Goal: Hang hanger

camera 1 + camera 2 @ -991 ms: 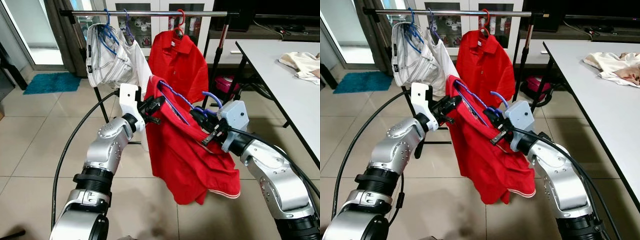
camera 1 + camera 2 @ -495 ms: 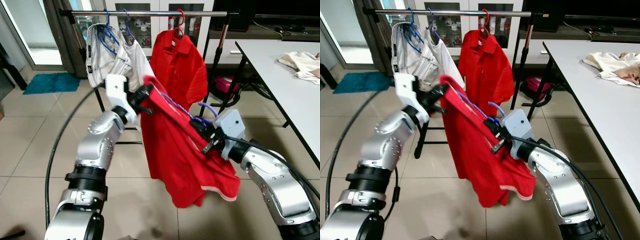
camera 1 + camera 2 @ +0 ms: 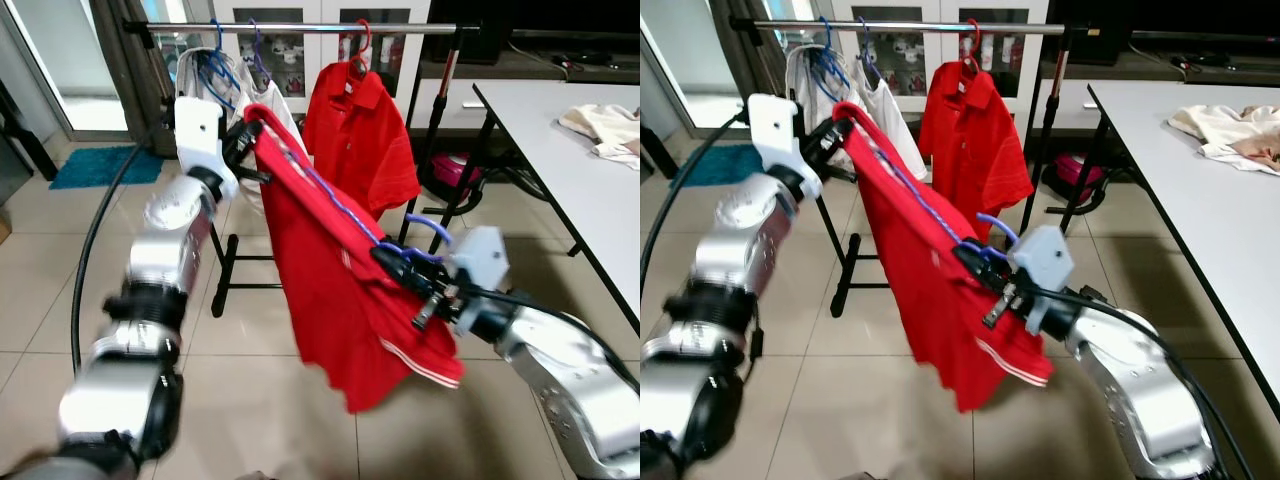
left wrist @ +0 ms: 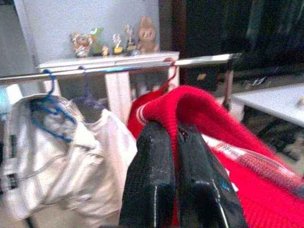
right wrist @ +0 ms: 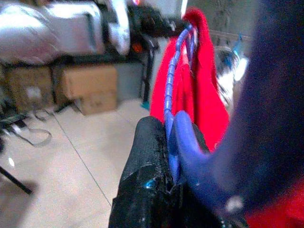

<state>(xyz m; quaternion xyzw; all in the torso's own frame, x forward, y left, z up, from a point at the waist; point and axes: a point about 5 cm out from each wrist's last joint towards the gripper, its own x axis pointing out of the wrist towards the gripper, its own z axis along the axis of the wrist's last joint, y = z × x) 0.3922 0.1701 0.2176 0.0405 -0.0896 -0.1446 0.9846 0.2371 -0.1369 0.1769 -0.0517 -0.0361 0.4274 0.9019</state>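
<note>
From the left eye view, the left gripper [image 3: 245,140] is raised beside the clothes rail [image 3: 300,28], its jaws pinched shut on the upper shoulder of a red polo shirt [image 3: 330,290], which drapes in a slant down to the right gripper [image 3: 400,268]. The right gripper's jaws are closed on the blue hanger [image 3: 345,215] threaded through the shirt, near its hook, which curls up just above the gripper. The hanger is below and in front of the rail, not on it. On the rail hang a white garment [image 3: 205,80] on blue hangers and a second red shirt [image 3: 360,135] on a red hanger. A white bench [image 3: 560,170] at the right carries a crumpled cream cloth [image 3: 605,128]. The right eye view gives the same layout, with a blue mat [image 3: 715,165] on the tiled floor beyond the left arm. In the left wrist view, the two black fingers [image 4: 154,180] press together on a fold of red fabric, the rail running across behind them. In the right wrist view, the black finger [image 5: 147,166] clamps the blue hanger wire, which runs away toward the shirt's far shoulder; cardboard boxes [image 5: 90,85] stand on the floor behind.
</note>
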